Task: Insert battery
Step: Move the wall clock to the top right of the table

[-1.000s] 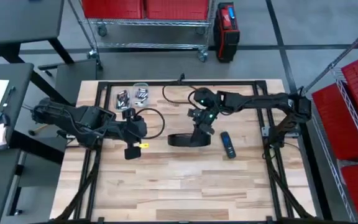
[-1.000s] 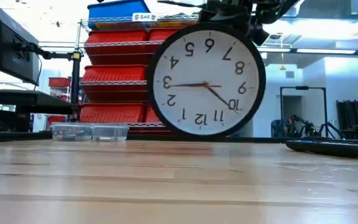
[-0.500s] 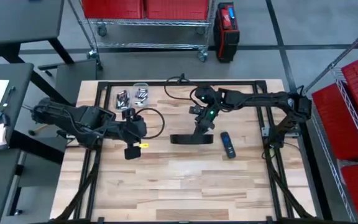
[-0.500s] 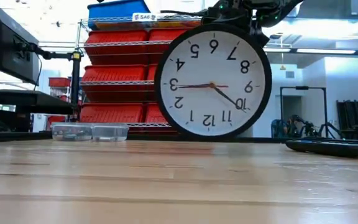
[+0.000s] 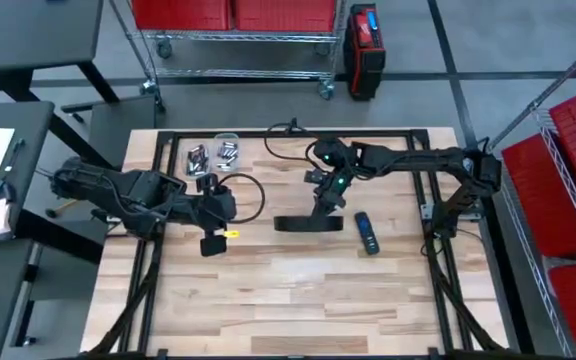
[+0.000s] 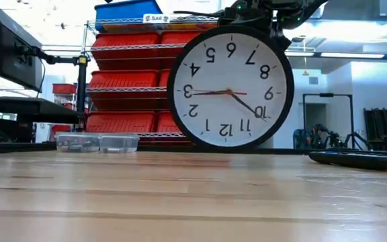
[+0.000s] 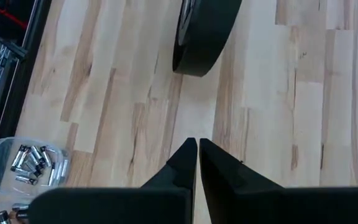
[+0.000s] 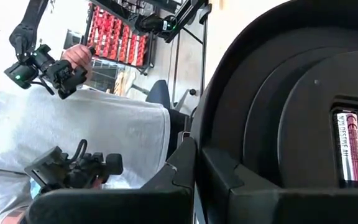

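Observation:
A round black wall clock (image 5: 303,223) with a white face (image 6: 230,91) is held in the air above mid-table, upside down, the 12 at the bottom. My right gripper (image 5: 324,207) is shut on its top rim. In the right wrist view the clock's black back shows a battery (image 8: 348,149) lying in its compartment. My left gripper (image 5: 211,243) hovers to the clock's left, shut with nothing between its fingers (image 7: 197,149). My right gripper pinches the clock's rim (image 8: 205,130) at its upper edge, near the 6 and 7 marks (image 6: 261,20). The fingers point level, toward the near edge of the table. The clock hangs upright, its lower rim (image 6: 228,148) clear of the table.
Two clear tubs of loose batteries (image 5: 199,157) (image 5: 228,150) sit at the far left of the table. A dark remote (image 5: 367,232) lies right of the clock. A black cable (image 5: 253,190) loops between the arms. A person is at the near side of the table.
My right gripper has drawn the clock's top toward the far edge, tipping the clock from a lean to hanging straight in the air. Its lower rim has stayed above the table. It has held still for the last half second.

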Motion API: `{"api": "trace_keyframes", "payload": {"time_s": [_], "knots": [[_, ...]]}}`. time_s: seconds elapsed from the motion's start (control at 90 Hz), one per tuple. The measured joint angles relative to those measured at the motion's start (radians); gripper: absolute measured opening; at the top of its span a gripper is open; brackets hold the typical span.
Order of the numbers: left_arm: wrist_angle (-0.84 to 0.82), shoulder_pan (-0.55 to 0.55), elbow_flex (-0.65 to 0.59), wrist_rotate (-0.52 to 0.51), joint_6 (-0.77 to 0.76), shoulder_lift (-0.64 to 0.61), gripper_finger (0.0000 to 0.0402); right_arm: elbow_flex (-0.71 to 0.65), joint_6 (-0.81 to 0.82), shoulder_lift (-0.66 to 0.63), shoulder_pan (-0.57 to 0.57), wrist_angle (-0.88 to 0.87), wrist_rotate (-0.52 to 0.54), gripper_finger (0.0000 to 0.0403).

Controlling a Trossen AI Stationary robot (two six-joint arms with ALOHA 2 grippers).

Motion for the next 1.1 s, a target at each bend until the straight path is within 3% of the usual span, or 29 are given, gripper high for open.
{"api": "trace_keyframes", "payload": {"time_s": [0.422, 0.711, 0.922, 1.1], "knots": [[0.038, 0.018, 0.0, 0.007, 0.0, 0.0, 0.001, 0.0, 0.0, 0.0, 0.0, 0.0, 0.0, 0.0], [0.181, 0.158, 0.001, 0.275, 0.009, 0.029, 0.0121, 0.0, 0.0, -0.001, 0.0, 0.001, 0.0, 0.0], [0.199, 0.246, 0.001, 0.306, 0.111, 0.138, 0.0199, 0.0, 0.0, -0.001, 0.0, 0.013, -0.008, 0.0], [0.27, 0.264, 0.001, 0.345, 0.167, 0.23, 0.0231, 0.0, 0.0, -0.001, 0.0, 0.017, -0.012, 0.0]]}}
